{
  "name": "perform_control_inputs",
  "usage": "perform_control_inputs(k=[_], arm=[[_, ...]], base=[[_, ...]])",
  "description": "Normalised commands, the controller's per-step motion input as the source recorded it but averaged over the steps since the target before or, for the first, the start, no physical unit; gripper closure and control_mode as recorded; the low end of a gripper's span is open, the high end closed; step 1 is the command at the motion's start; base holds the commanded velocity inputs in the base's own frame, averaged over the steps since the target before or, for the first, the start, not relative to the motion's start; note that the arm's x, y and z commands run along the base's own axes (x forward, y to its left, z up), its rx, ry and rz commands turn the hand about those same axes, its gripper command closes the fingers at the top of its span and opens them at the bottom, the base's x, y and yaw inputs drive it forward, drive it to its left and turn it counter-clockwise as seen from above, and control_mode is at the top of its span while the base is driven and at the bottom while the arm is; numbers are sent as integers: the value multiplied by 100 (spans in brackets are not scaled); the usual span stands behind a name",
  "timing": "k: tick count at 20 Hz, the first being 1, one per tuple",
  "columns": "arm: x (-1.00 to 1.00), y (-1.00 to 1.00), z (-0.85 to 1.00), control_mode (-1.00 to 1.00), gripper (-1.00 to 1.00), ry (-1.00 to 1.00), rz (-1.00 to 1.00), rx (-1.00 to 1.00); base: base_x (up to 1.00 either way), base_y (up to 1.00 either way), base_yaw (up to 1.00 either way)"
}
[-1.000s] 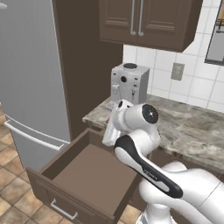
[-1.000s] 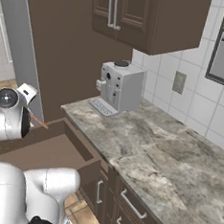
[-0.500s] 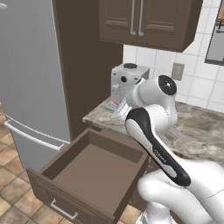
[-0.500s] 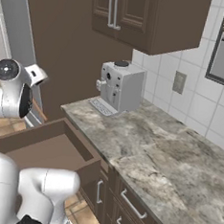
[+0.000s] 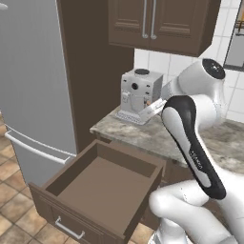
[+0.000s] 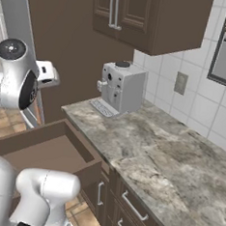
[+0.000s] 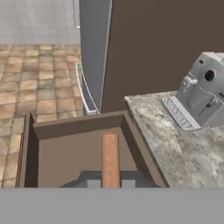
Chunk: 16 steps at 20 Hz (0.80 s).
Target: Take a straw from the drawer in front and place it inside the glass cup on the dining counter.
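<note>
In the hand view the straw [image 7: 110, 159], a thin orange-tan stick, runs up from between my two dark fingertips [image 7: 93, 183], and my gripper [image 7: 110, 184] is shut on it. The wide dark brown drawer [image 7: 65, 157] stands open right below the straw. In the left base view my gripper [image 5: 152, 106] hangs high above the drawer [image 5: 102, 183], in front of the coffee machine, with the straw's tip [image 5: 148, 102] poking out. The drawer's floor [image 6: 48, 153] is bare. The glass cup and the dining counter are out of view.
A silver coffee machine [image 5: 138, 95] stands on the marble worktop [image 6: 155, 152] just right of the drawer. A tall grey fridge [image 5: 33, 86] rises to the left. Dark wall cabinets [image 5: 157, 24] hang above. Narrow drawers [image 6: 126, 208] sit under the worktop.
My arm has lifted the hand, with the straw in it, from just over the drawer up to the coffee machine's height. The drawer has stayed open.
</note>
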Motion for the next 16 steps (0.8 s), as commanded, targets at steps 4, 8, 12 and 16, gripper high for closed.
perform_control_inputs(k=[4,8,12,16], arm=[[-7,-48,15,-100,100,10,-9,11],[-2,-33,10,-100,100,6,-8,10],[0,0,0,100,100,0,0,0],[0,0,0,100,100,0,0,0]], base=[[0,0,0],[0,0,0],[-57,-30,-11],[-100,-29,-16]])
